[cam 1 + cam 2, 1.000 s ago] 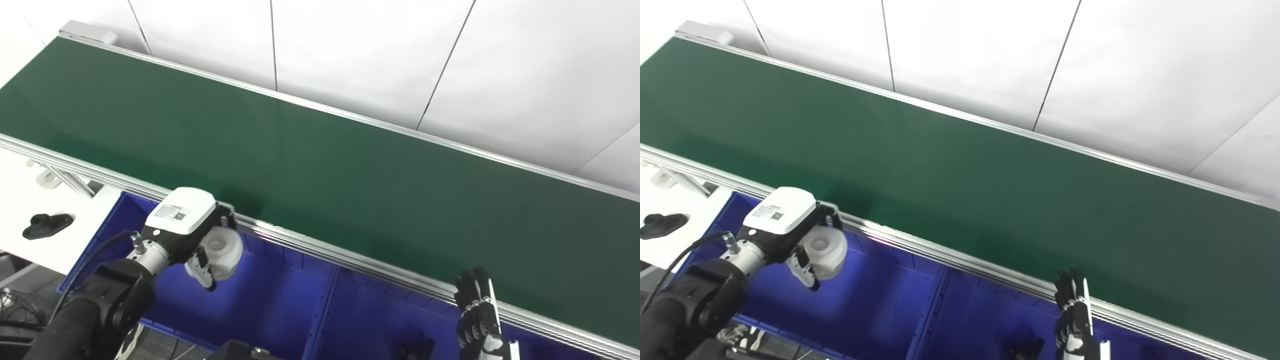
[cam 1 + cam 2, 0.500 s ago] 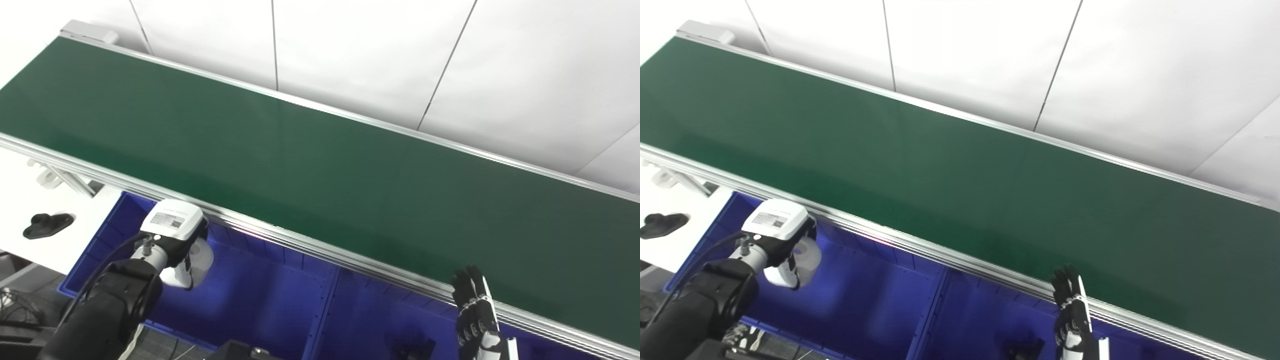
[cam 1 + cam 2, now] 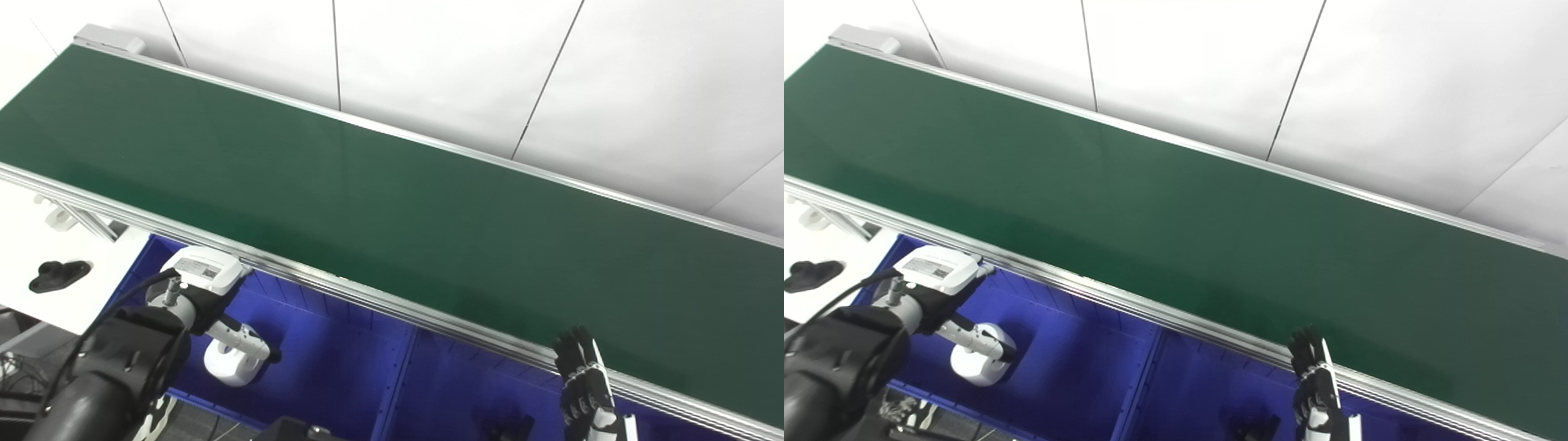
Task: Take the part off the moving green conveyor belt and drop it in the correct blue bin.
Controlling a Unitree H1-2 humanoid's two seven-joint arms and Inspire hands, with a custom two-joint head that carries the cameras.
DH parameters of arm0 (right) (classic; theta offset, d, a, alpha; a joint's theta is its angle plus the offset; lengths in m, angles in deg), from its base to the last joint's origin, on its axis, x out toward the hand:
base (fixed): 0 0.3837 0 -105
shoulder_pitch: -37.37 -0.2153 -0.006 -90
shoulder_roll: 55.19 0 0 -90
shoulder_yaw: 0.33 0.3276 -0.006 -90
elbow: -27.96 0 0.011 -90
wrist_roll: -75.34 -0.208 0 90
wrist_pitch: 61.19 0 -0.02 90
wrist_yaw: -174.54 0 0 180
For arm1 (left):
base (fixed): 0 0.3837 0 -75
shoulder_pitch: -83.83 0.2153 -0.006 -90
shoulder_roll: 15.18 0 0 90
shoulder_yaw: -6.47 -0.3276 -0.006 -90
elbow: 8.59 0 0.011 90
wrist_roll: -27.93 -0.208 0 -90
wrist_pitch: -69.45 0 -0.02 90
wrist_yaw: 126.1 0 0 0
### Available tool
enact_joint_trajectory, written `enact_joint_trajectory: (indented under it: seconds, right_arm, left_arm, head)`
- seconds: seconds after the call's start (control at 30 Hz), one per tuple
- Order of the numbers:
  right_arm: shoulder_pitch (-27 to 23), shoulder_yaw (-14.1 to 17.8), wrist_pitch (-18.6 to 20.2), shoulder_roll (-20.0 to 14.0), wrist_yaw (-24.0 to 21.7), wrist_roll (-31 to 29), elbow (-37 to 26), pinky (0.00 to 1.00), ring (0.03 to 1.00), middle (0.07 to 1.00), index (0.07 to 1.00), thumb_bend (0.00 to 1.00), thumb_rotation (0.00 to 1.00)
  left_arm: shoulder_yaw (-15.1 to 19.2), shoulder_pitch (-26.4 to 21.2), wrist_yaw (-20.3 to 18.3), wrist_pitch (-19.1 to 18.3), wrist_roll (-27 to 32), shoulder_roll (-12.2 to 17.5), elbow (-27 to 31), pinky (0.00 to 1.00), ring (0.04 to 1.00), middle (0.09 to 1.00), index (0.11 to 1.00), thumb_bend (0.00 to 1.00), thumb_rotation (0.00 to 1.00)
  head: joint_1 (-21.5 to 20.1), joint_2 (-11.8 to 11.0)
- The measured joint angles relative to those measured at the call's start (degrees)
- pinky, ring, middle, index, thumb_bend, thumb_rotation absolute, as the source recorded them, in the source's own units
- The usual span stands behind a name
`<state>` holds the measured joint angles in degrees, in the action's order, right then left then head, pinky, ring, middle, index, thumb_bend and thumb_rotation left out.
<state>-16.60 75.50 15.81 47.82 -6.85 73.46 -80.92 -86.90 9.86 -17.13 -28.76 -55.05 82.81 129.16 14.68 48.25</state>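
The white round part (image 3: pixel 228 369) lies on the floor of the left blue bin (image 3: pixel 331 367), near its front left corner. My left hand (image 3: pixel 214 300) is over that bin with its fingers (image 3: pixel 245 335) spread out straight above the part, open, no longer gripping it. My right hand (image 3: pixel 582 386) stands upright and open at the near rail of the green conveyor belt (image 3: pixel 392 202), holding nothing. The belt carries no part. The same part shows in the right eye view (image 3: pixel 974 367).
A second blue bin (image 3: pixel 453 392) lies to the right, with a black part (image 3: pixel 505 425) at its front. A white table (image 3: pixel 24 245) at the left holds a black part (image 3: pixel 58 274). The belt's metal rail (image 3: pixel 367 300) runs above the bins.
My left hand went slightly up and left in the left bin with the white part, then spread its fingers; the part now rests on the bin floor. The right hand barely moved.
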Motion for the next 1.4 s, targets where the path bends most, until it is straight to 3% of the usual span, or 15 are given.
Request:
enact_joint_trajectory:
  seconds: [0.07,0.13,0.23,0.3,0.43,0.5,0.6,0.7,0.8,0.87,0.9,1.0,1.07,1.13,1.4]
  right_arm:
    - [-0.1,0.0,0.0,0.0,0.0,0.0,0.0,0.97,0.937,0.919,0.943,0.75,1.0]
    - [-0.2,0.0,0.0,0.1,0.0,0.0,0.1,0.97,0.933,0.916,0.939,0.75,1.0]
    - [-0.6,0.0,0.0,0.1,0.0,0.1,0.7,0.95,0.921,0.905,0.926,0.75,1.0]
    - [-0.7,-0.1,0.0,0.2,0.1,0.4,1.2,0.92,0.9,0.889,0.91,0.75,1.0]
    - [-0.9,-0.3,0.0,0.6,0.1,1.2,3.3,0.9,0.887,0.882,0.901,0.78,1.0]
    - [-0.9,-0.6,0.1,0.9,0.2,1.5,3.8,0.9,0.887,0.88,0.903,0.82,1.0]
    - [-0.7,-1.5,0.3,1.7,0.9,3.6,4.0,0.92,0.898,0.894,0.913,0.83,0.99]
    - [-0.1,-3.7,0.3,4.4,2.3,7.2,4.0,0.93,0.911,0.919,0.927,0.8,0.96]
    - [0.5,-4.6,0.4,5.8,3.9,11.5,3.6,0.95,0.94,0.954,0.942,0.8,0.99]
    - [0.7,-4.4,0.4,5.9,6.1,14.9,2.6,0.97,0.956,0.973,0.949,0.81,1.0]
    - [0.7,-4.4,0.4,5.9,6.7,16.0,2.4,0.97,0.962,0.982,0.952,0.8,1.0]
    - [0.8,-4.5,1.3,5.9,8.2,18.4,1.7,0.99,0.972,0.989,0.954,0.8,1.0]
    - [1.1,-4.5,2.0,6.0,9.3,19.9,0.9,0.99,0.974,0.994,0.956,0.8,1.0]
    - [1.2,-4.6,2.4,6.0,10.0,20.8,0.6,0.99,0.974,0.995,0.956,0.8,1.0]
    - [1.2,-5.0,4.0,5.7,12.0,22.7,0.0,0.99,0.983,1.0,0.952,0.75,1.0]
  left_arm:
    - [-0.6,-1.8,-1.1,-2.5,4.3,1.3,3.7,0.9,0.899,0.922,0.901,0.97,0.81]
    - [-1.6,-4.3,-1.1,-7.4,12.5,5.4,5.8,0.86,0.88,0.906,0.899,0.96,0.78]
    - [0.6,-7.0,-1.1,-12.7,25.6,10.2,5.1,0.77,0.881,0.916,0.913,0.93,0.77]
    - [3.6,-7.7,-1.1,-13.2,34.0,10.7,4.9,0.75,0.91,0.938,0.927,0.93,0.82]
    - [7.8,-7.3,-0.2,-13.3,51.0,10.6,3.4,0.86,0.912,0.924,0.945,0.98,0.89]
    - [8.6,-6.4,2.0,-13.4,59.1,10.6,3.0,0.94,0.94,0.941,0.979,1.0,0.93]
    - [9.4,-3.3,7.9,-13.8,70.9,7.6,3.1,1.0,0.99,0.99,0.999,0.96,0.97]
    - [11.8,2.1,17.7,-15.1,80.6,-4.9,2.9,1.0,0.999,0.999,1.0,0.92,0.99]
    - [10.5,8.5,28.8,-12.2,83.1,-21.9,-1.9,1.0,1.0,1.0,1.0,0.86,1.0]
    - [8.6,12.9,35.2,-6.5,81.4,-28.5,-8.3,1.0,1.0,1.0,1.0,0.86,1.0]
    - [7.7,14.8,36.8,-4.2,80.4,-29.6,-10.8,1.0,1.0,1.0,1.0,0.87,1.0]
    - [5.0,19.0,40.4,2.7,77.0,-28.8,-15.4,1.0,1.0,1.0,1.0,0.87,1.0]
    - [4.3,19.0,42.8,7.1,75.3,-26.8,-16.6,1.0,1.0,1.0,1.0,0.85,1.0]
    - [4.0,18.0,45.0,9.5,74.0,-25.2,-17.2,1.0,1.0,1.0,1.0,0.84,1.0]
    - [1.6,16.2,51.3,13.4,71.3,-22.9,-19.2,1.0,1.0,1.0,1.0,0.78,1.0]
  head:
    - [-0.4,0.2]
    - [-1.8,0.4]
    - [-3.9,0.8]
    - [-9.6,1.5]
    - [-14.2,1.9]
    - [-22.9,2.3]
    - [-26.3,2.2]
    - [-28.4,2.1]
    - [-32.6,2.3]
    - [-33.2,2.5]
    - [-35.0,2.7]
    - [-37.1,3.0]
    - [-41.2,3.7]
    - [-41.5,3.9]
    - [-43.5,7.6]
